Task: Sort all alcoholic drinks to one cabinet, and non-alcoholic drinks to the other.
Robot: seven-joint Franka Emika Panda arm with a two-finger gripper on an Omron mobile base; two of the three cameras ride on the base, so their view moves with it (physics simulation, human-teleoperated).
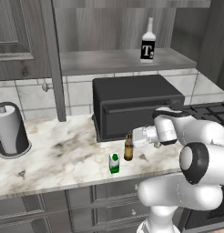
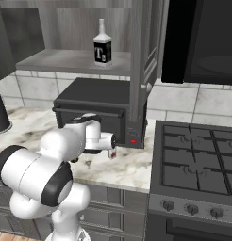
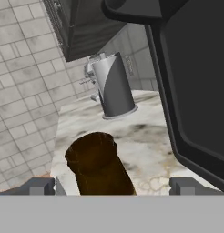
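The two-finger gripper is spread to its full width, tips flanking the neck of the slim brown glass beer bottle but holding nothing yet. That bottle stands upright on the veined marble counter, just in front of the black toaster oven, with the small green-and-white container right beside it. Up on the open cabinet shelf sits the taller clear bottle with the black "T" label, already in place.

Here's the worry: the grab looks high, right at the bottle's mouth. Squeeze there and the bottle could pivot or tip, knocking the green-and-white container over. Push in further and the hand may bump the oven's front. The grey paper-towel holder stands well apart, safe.
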